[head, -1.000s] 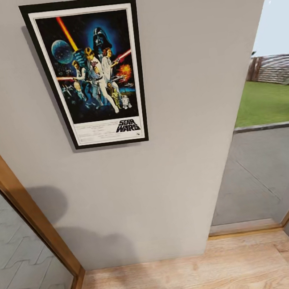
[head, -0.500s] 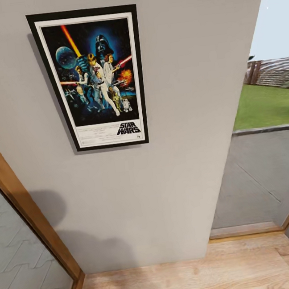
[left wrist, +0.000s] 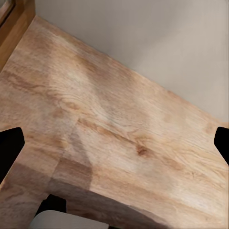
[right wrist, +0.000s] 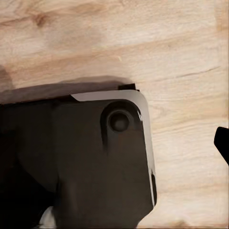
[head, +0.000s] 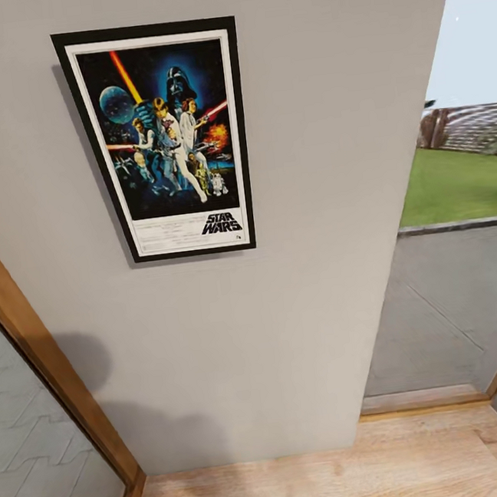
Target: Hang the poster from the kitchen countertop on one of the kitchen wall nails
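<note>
1. Left wrist view: the left gripper [left wrist: 114, 143] is seen with its two dark fingertips [left wrist: 9, 145] set wide apart at the picture's edges, nothing between them, above the wooden floor [left wrist: 119, 124] where it meets the grey wall [left wrist: 157, 43].
2. Right wrist view: the same floor is looked down on, with a dark rounded part of the robot's base [right wrist: 95, 162] in front of it. Just one dark fingertip [right wrist: 222, 140] is caught at the edge, so it cannot be told whether the right gripper is apart or together.
3. Head view: farther off, the poster [head: 166, 138] is hung flat and upright on the grey wall, well above the floor, with no gripper on it.
4. To the poster's left a wooden door frame [head: 45, 364] is seen; to its right, an opening onto grass [head: 457, 186].
5. The hanging is judged done. The step in hand is best finished by keeping both arms low and clear of the poster, so the frame is not knocked from its nail.
</note>
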Motion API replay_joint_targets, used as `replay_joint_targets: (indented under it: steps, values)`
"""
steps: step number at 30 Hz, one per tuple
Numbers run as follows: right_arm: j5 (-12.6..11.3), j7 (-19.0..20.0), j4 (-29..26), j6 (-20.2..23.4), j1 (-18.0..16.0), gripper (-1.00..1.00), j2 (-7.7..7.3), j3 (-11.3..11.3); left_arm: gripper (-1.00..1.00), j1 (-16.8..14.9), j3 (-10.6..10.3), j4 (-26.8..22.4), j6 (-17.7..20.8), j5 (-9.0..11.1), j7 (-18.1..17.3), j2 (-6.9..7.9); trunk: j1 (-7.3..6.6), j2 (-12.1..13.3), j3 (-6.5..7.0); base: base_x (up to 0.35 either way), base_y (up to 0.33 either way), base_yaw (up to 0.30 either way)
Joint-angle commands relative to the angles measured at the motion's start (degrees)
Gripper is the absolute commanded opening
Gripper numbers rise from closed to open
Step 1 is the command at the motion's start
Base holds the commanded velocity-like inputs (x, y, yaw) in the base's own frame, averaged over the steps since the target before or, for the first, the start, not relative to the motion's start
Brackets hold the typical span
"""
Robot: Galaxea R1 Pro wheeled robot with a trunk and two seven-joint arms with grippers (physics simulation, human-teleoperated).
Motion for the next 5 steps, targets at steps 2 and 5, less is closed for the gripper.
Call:
replay_joint_targets:
  steps: [2, 5]
  values:
    - [-0.64, 0.16, 0.71, -0.23, -0.05, 1.00, 0.10, 0.34, 1.00, -0.04, -0.49, 0.02, -0.16, 0.43, -0.16, -0.03, 0.03, -0.12, -0.12, 0.000, 0.000, 0.000]
    - [-0.59, 0.07, 1.21, -0.27, -0.05, 1.00, 0.00, 0.29, 1.00, -0.04, -0.62, -0.01, -0.16, 0.34, -0.16, -0.55, 0.03, -0.12, -0.12, 0.000, 0.000, 0.000]
